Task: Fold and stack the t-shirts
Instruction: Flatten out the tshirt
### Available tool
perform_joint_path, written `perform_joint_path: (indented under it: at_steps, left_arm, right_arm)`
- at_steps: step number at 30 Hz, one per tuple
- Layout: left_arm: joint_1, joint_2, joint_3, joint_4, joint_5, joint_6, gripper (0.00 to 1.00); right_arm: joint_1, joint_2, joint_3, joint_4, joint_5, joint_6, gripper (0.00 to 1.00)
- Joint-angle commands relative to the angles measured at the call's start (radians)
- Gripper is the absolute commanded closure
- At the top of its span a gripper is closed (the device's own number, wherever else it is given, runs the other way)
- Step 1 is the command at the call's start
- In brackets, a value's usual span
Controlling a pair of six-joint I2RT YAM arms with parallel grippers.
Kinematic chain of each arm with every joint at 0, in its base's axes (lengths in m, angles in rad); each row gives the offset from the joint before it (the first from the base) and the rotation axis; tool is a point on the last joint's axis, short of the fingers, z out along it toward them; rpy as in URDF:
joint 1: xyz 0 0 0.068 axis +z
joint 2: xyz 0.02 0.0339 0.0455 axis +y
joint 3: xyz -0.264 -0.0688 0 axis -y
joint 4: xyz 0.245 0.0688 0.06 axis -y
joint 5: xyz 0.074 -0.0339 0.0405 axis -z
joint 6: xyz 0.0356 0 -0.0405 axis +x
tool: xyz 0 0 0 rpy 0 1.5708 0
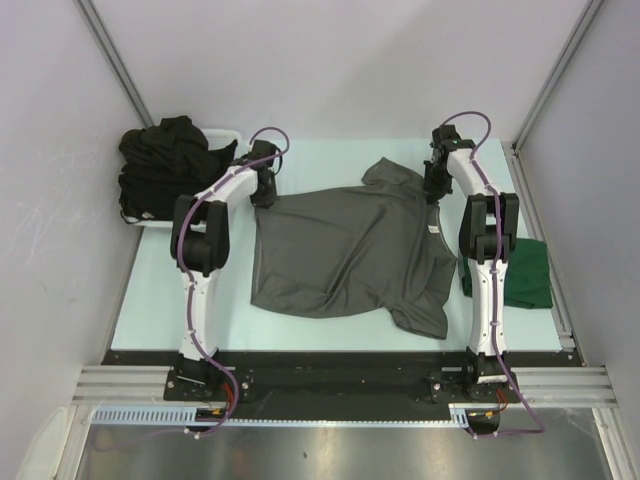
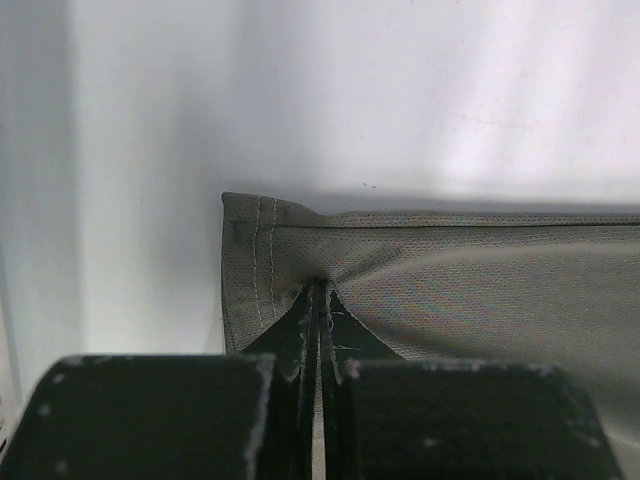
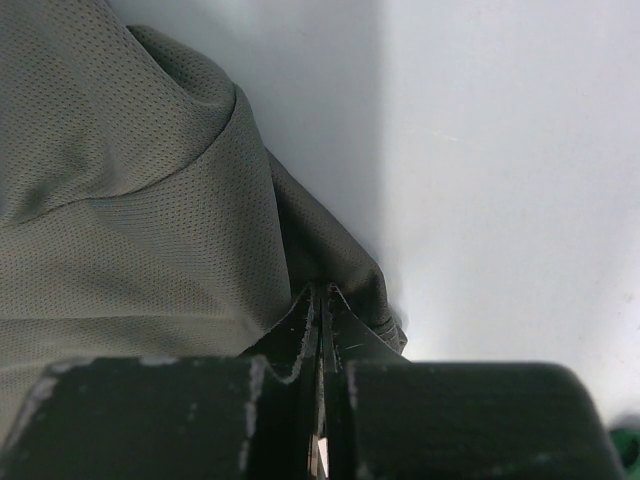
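The charcoal grey t-shirt (image 1: 345, 250) lies spread across the middle of the pale table (image 1: 165, 305), its hem toward the left and its small white neck label (image 1: 433, 230) toward the right, with one sleeve pointing to the far side and the other to the near right. The cloth is not flat: diagonal creases run across it between the two arms. The left gripper (image 1: 265, 190) sits at the shirt's far left corner; in the left wrist view its jaws are pressed together on the fabric (image 2: 450, 290) just inside the stitched hem, the cloth puckering into the pinch at the left gripper (image 2: 320, 295). The right gripper (image 1: 436, 185) sits at the shirt's far right edge, beside the far sleeve, and in its own wrist view the jaws are likewise closed tight on a bunched fold of grey mesh (image 3: 130, 200) – no gap shows between the fingers of the right gripper (image 3: 320, 298). A dark green t-shirt (image 1: 527, 275) lies folded at the right edge of the table, partly hidden behind the right arm, just beside the grey shirt's near right sleeve but apart from it. At the far left corner – well apart from the green one – a heap of black t-shirts (image 1: 165, 165) spills over a white basket (image 1: 226, 134).
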Motion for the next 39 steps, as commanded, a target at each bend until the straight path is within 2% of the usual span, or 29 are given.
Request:
perform_joint_path:
  at_steps: [1, 17, 32, 39]
  left_arm:
    - [0.017, -0.023, -0.022, -0.103, -0.024, 0.035, 1.00]
    - [0.023, -0.047, -0.039, -0.117, -0.028, 0.046, 1.00]
    - [0.029, -0.067, -0.067, -0.115, -0.035, 0.052, 1.00]
    - [0.029, -0.043, -0.018, -0.134, -0.018, 0.049, 1.00]
  right_arm:
    - [-0.013, 0.046, 0.032, -0.011, 0.056, -0.024, 1.00]
    - [-0.081, 0.038, 0.038, 0.029, 0.157, -0.087, 1.00]
    - [-0.108, 0.066, 0.055, 0.029, 0.142, -0.082, 1.00]
    - [-0.107, 0.046, 0.059, 0.039, 0.099, -0.075, 1.00]
